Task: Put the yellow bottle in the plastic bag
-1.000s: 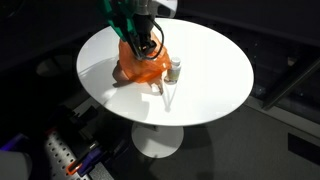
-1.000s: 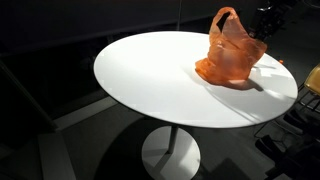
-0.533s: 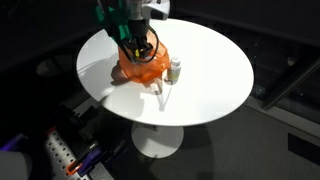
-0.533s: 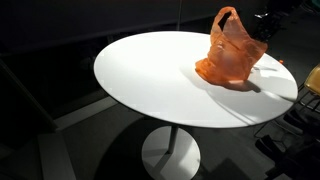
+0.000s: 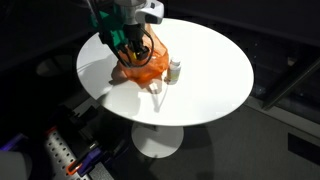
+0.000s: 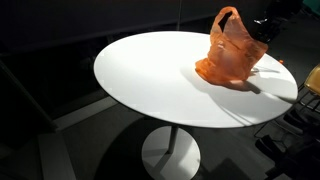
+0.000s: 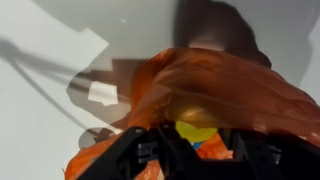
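where the yellow bottle point(image 7: 198, 118) is: in my wrist view it sits low in the mouth of the orange plastic bag point(image 5: 146, 68), between the dark fingers.
gripper: the gripper point(image 5: 136, 44) hangs over the bag's open top, so i judge a release would drop the bottle inside.
jaws: they clamp the bottle.
bag: slumped on the white table point(image 5: 215, 75), handles up, mouth facing the wrist.
bystander: a small pale bottle point(image 5: 175, 70) stands just beside the bag.
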You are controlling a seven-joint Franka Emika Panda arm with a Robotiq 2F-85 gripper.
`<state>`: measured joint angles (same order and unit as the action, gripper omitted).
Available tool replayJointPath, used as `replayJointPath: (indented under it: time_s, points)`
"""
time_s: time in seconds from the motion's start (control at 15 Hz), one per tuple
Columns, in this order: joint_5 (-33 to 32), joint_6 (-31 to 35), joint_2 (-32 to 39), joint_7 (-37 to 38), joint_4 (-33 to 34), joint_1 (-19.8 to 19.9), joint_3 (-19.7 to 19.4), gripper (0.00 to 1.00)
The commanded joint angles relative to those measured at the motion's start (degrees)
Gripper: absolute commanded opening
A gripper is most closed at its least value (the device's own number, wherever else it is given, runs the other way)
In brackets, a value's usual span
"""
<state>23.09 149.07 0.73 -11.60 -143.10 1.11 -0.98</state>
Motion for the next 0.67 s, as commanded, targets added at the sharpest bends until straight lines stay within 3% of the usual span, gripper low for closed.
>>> replayJointPath:
  time_s: [0.0, 0.27, 0.6]
  points:
    - [0.01, 0.95, -1.12, -0.65, -0.79, 0.19, -0.04, 0.71]
    - [0.23, -0.83, -2.26, -0.68, 0.29, 0.79, -0.66, 0.99]
    - [0.17, -3.75, -2.84, -0.64, 3.03, 1.74, -2.42, 1.00]
